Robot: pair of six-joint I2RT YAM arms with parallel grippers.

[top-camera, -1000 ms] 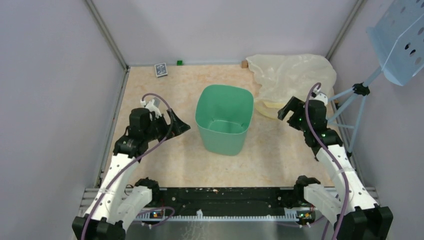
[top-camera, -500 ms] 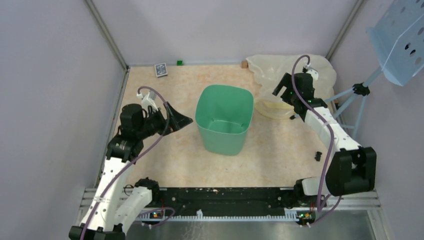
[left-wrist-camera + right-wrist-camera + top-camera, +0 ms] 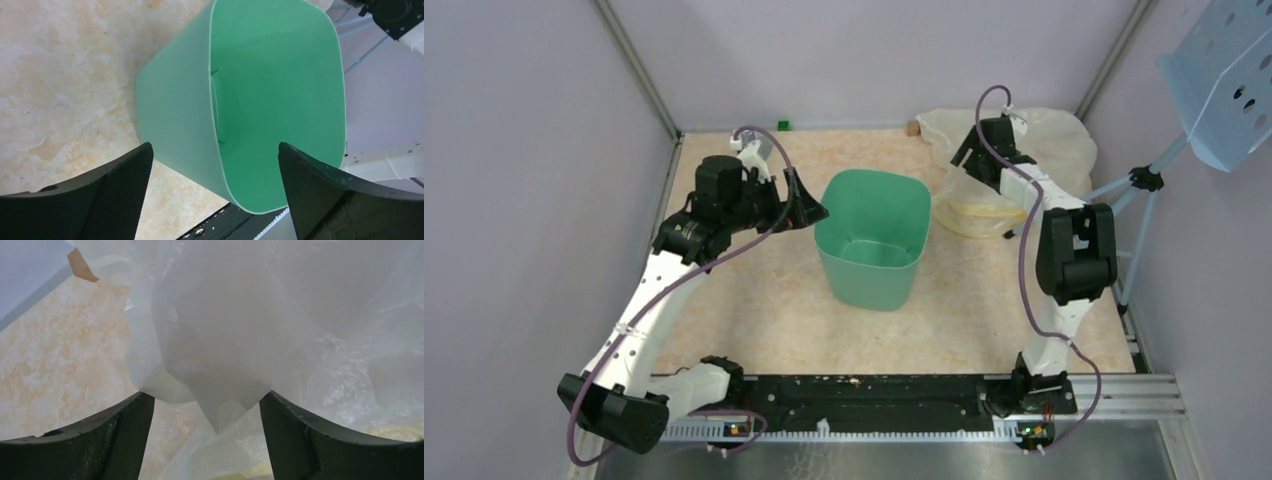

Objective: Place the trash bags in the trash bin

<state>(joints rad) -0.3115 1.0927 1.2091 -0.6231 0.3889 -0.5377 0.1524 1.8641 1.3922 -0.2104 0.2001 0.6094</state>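
Observation:
The mint-green trash bin [image 3: 871,238] stands upright mid-table, empty; it fills the left wrist view [image 3: 270,100]. The pale-yellow translucent trash bag [image 3: 1044,150] lies crumpled at the back right corner, its yellower rim band [image 3: 969,212] toward the bin. My left gripper [image 3: 809,205] is open at the bin's left rim, the near wall between its jaws in the left wrist view [image 3: 215,165]. My right gripper [image 3: 967,158] is open over the bag's left edge; a fold of the bag [image 3: 220,365] hangs between its jaws, ungripped.
A small dark card [image 3: 745,139] and a green block [image 3: 782,125] lie at the back wall. A brown block [image 3: 913,128] sits by the bag. A blue perforated panel on a stand [image 3: 1224,80] stands at the right. Walls close in left, back and right.
My right arm has stretched back and left onto the bag's left edge. My left gripper has moved back and right, up to the bin's left rim.

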